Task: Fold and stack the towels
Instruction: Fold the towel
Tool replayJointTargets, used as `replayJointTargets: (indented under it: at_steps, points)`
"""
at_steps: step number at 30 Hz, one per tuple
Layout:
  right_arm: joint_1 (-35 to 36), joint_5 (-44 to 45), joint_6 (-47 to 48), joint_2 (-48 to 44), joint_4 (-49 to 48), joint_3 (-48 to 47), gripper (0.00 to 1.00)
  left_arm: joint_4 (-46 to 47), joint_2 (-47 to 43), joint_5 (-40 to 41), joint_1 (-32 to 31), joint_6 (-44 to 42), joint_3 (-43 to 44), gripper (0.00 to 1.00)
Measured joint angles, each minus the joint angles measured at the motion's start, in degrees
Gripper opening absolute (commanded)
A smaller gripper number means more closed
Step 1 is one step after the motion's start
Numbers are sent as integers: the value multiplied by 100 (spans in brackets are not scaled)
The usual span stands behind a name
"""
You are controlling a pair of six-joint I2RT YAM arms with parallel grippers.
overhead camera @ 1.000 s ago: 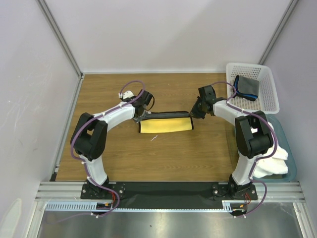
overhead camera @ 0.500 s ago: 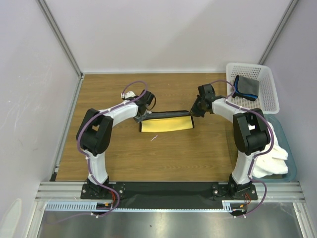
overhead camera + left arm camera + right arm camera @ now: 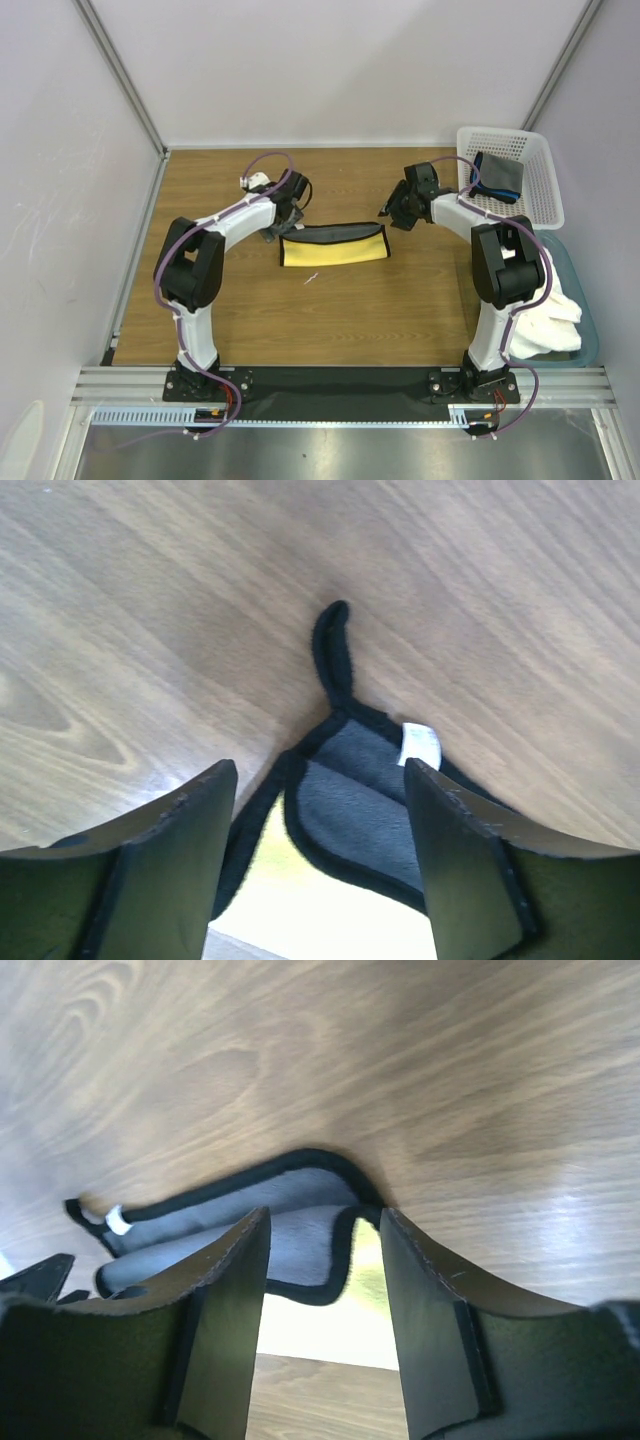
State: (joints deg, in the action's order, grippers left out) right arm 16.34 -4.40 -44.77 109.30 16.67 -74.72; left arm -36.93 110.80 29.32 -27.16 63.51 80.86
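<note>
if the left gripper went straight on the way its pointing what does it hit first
Most likely the yellow towel: its dark-edged corner with the white tag lies right between the open fingers of the left gripper, on the table. Depth is hard to judge, though.

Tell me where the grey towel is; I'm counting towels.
Top view: the grey towel lies in the white basket at the far right, beyond the right gripper.

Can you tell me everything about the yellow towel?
The yellow towel is soft cloth, bright yellow on one side and grey on the other, with a dark border. It lies folded in a long strip, flat on the wooden table. One corner has a little dark loop and a white label. The left pincer and right pincer stand open at its ends, not gripping it.
</note>
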Motion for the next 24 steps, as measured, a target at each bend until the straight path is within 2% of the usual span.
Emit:
replayJointTargets:
  at_steps: [2, 5, 6, 8, 13, 17, 20, 24]
  points:
    - [0, -81, -74, 2, -39, -22, 59, -4, 37, -46, 4, -2, 98, 76]
    - [0, -203, -205, -2, -118, -35, 72, 61, 26, -160, 4, -114, 160, 83]
    - [0, -249, -262, -17, -149, -13, 74, 105, -15, -221, 4, -170, 127, 89]
    - [4, -343, -411, -166, -306, 208, 78, 286, -229, -372, 2, -291, -101, 93]
    - [116, -503, -885, -892, -625, 990, 82, 855, -1576, -898, -39, -415, -1390, 99]
    - [363, -553, -1169, -994, -942, 1086, 82, 1690, -2474, -1329, -205, -428, -2236, 100]
    - [573, -601, -1375, -920, -1189, 1095, 82, 2356, -2564, -1556, -433, -479, -2520, 100]
    - [809, -645, -1593, -590, -1401, 1051, 82, 3128, -2247, -1840, -636, -568, -2684, 100]
